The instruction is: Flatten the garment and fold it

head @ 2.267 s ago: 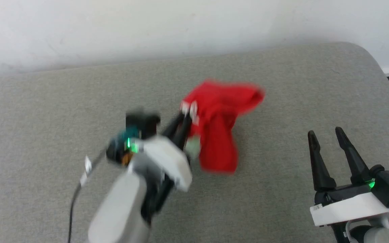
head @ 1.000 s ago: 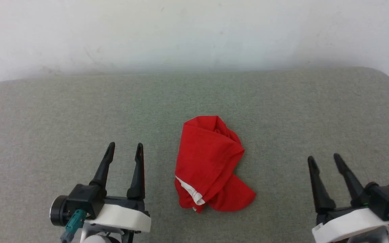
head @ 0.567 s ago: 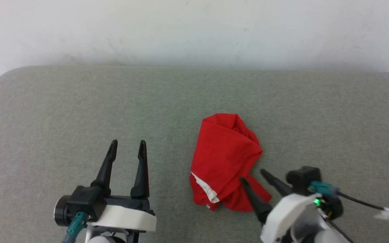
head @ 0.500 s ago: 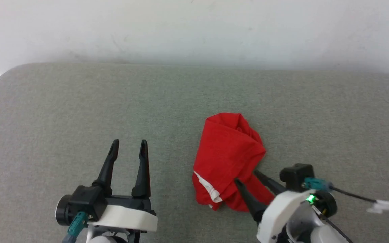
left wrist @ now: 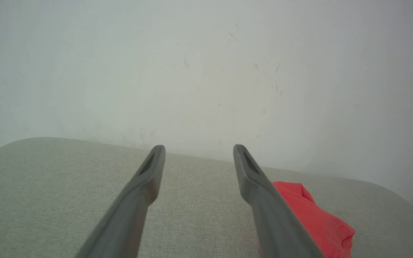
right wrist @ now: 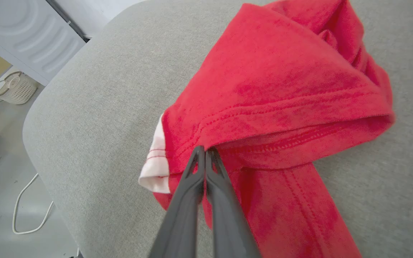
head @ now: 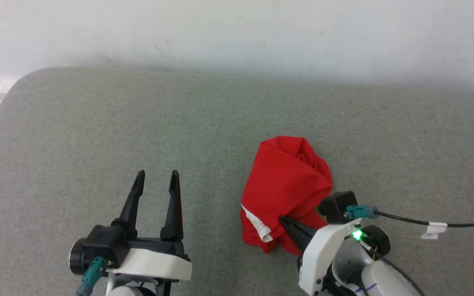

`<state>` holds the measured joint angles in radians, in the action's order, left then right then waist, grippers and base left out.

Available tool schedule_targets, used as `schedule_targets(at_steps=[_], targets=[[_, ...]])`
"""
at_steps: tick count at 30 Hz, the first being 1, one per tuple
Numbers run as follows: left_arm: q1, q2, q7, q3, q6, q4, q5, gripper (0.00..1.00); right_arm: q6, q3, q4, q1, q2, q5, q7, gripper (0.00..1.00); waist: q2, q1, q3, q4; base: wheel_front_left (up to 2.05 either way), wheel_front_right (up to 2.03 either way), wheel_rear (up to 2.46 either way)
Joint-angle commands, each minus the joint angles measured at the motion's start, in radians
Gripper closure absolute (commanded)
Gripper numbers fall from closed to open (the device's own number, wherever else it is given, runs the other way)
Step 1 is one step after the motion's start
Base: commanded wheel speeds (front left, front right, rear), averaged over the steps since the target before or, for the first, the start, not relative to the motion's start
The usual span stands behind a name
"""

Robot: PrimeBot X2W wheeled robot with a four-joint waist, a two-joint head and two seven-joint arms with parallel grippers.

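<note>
The garment (head: pixel 290 181) lies crumpled in a heap on the grey cushion (head: pixel 97 123), red with a bit of white stripe at its near left corner. It also shows at the lower right of the left wrist view (left wrist: pixel 310 215). My right gripper (head: pixel 283 219) reaches in from the lower right to the heap's near edge. In the right wrist view its fingers are pressed together (right wrist: pixel 204 149), with the tips pinched at a stitched hem fold of the garment (right wrist: pixel 281 82). My left gripper (head: pixel 156 174) hovers open to the left of the heap, clear of it, with nothing between its fingers (left wrist: pixel 199 148).
A white wall runs behind the cushion. A black cable (head: pixel 447 225) trails right from the right wrist. Past the cushion's rounded left edge, the right wrist view shows a floor with a laundry basket (right wrist: pixel 13 87), a white appliance (right wrist: pixel 23 32) and a white cord (right wrist: pixel 31 211).
The head camera has shifted. My right gripper swung in from the lower right to the garment's near edge and shut there. The left gripper has opened and moved clear of the garment.
</note>
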<state>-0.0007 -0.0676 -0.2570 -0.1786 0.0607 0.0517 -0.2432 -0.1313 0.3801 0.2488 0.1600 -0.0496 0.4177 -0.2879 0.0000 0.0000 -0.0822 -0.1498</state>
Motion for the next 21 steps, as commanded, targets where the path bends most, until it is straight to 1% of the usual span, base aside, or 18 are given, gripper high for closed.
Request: schedule_targets(at_steps=[1,4,6,8,10,13,16,19,21], targets=[[0.002,0.004,-0.005,0.004,-0.011,-0.003,0.009,0.0,0.001,-0.004,-0.001,0.017,-0.001,0.001,0.012,1.0,0.0,0.0,0.001,0.006,0.0,0.0,0.0],[0.004,0.007,-0.005,0.009,-0.013,-0.005,0.015,0.0,0.001,-0.018,-0.024,0.026,-0.001,-0.009,0.039,1.0,0.0,0.0,0.005,0.018,0.0,0.0,0.0],[0.004,0.009,-0.005,0.013,-0.014,-0.004,0.018,0.0,0.001,-0.036,-0.06,0.029,-0.01,-0.018,0.063,1.0,0.0,0.0,0.007,0.027,0.0,0.0,0.0],[0.006,0.01,-0.005,0.018,-0.014,-0.001,0.02,0.0,0.001,-0.068,-0.106,0.028,-0.032,-0.037,0.075,1.0,0.0,0.0,0.005,0.038,0.0,0.0,0.0],[0.008,0.012,-0.005,0.023,-0.015,0.003,0.02,0.0,0.001,-0.123,-0.161,0.019,-0.06,-0.06,0.076,1.0,0.0,0.0,0.003,0.049,0.0,0.0,0.0],[0.013,0.013,-0.005,0.028,-0.015,0.004,0.019,0.0,0.001,-0.248,-0.236,-0.02,-0.109,-0.104,0.049,1.0,0.0,0.0,0.0,0.063,0.0,0.0,0.0],[0.015,0.015,-0.005,0.031,-0.015,0.006,0.017,0.0,0.001,-0.385,-0.287,-0.073,-0.143,-0.14,0.002,1.0,0.0,0.0,-0.006,0.079,0.0,0.0,0.0],[0.013,0.015,-0.005,0.032,-0.017,0.001,0.016,0.0,0.001,-0.514,-0.313,-0.138,-0.138,-0.156,-0.043,1.0,0.0,0.0,-0.008,0.088,0.0,0.0,0.0],[0.01,0.016,-0.005,0.031,-0.018,-0.001,0.016,0.0,0.001,-0.592,-0.304,-0.184,-0.13,-0.168,-0.069,1.0,0.0,0.0,-0.009,0.09,0.0,0.0,0.0]])
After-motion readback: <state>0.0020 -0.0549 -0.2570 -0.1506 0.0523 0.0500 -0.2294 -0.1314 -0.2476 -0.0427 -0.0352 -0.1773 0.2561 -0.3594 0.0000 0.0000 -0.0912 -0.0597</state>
